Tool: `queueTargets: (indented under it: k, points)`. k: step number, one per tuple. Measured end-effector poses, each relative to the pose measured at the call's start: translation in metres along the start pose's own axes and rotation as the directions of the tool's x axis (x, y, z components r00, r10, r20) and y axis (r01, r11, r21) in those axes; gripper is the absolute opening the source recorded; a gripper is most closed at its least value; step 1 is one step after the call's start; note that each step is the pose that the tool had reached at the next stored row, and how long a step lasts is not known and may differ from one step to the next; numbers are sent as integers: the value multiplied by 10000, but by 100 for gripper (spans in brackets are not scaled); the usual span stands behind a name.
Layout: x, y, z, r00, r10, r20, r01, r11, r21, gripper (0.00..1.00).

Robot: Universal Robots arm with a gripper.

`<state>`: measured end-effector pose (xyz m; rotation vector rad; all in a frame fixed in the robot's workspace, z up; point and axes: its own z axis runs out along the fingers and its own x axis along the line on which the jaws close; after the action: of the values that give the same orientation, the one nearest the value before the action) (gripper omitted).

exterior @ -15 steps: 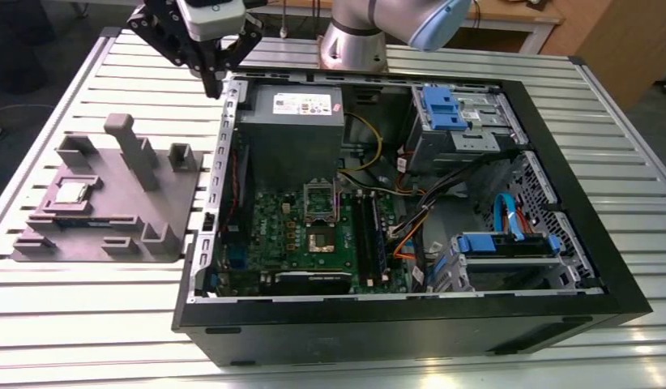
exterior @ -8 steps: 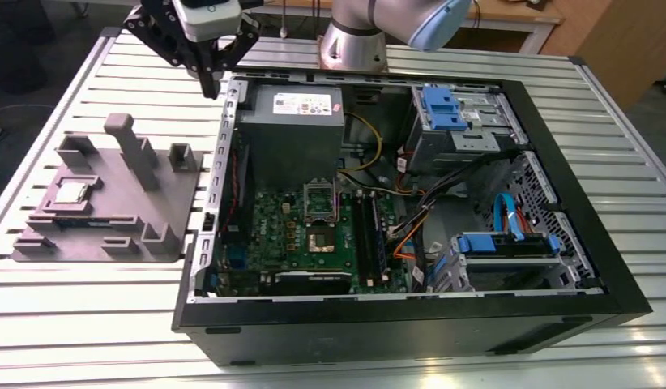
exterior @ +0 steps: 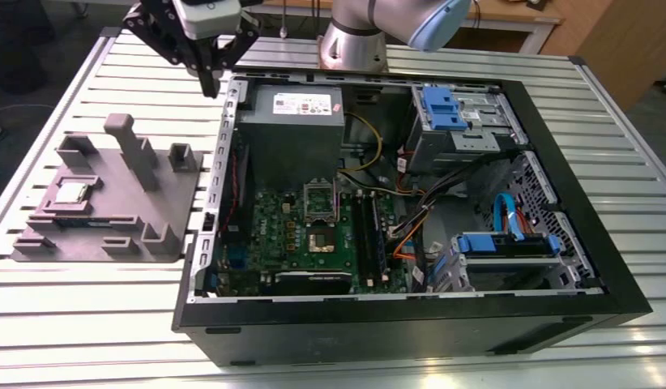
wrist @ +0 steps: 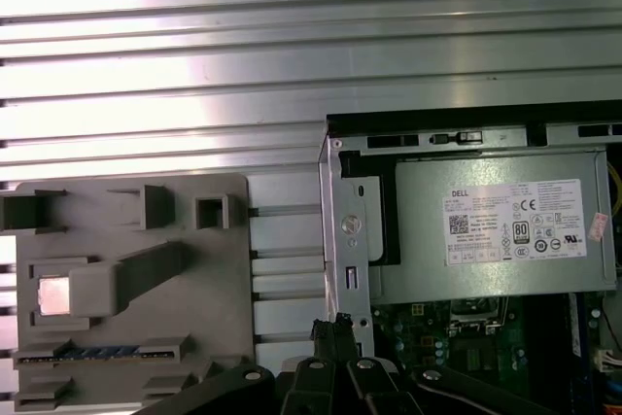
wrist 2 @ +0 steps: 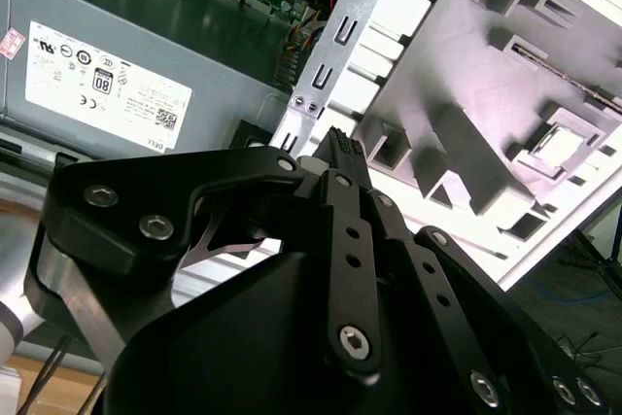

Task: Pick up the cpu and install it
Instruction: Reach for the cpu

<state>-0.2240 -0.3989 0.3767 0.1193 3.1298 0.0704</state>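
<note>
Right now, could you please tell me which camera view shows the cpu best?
The exterior view: the cpu lies whole in the grey fixture, silver top and pale rim distinct. In both wrist views the cpu is a glare-washed patch.

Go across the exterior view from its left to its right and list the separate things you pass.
cpu → pincer → power supply box → blue bracket just past that box

Exterior view looks down; both wrist views share the fixture.
</note>
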Motion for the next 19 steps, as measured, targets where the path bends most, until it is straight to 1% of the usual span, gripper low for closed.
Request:
queueTargets:
  k: [3, 10, 13, 19]
  points:
    - [9, 0, -3, 10000, 2, 0, -2, 10000, 0, 10]
    - [107, -8, -4, 10000, 0, 0, 0, 10000, 0, 10]
    - [137, -10, -4, 10000, 0, 1, 0, 10000, 0, 10]
    - [158, -12, -4, 10000, 0, 1, 0, 10000, 0, 10]
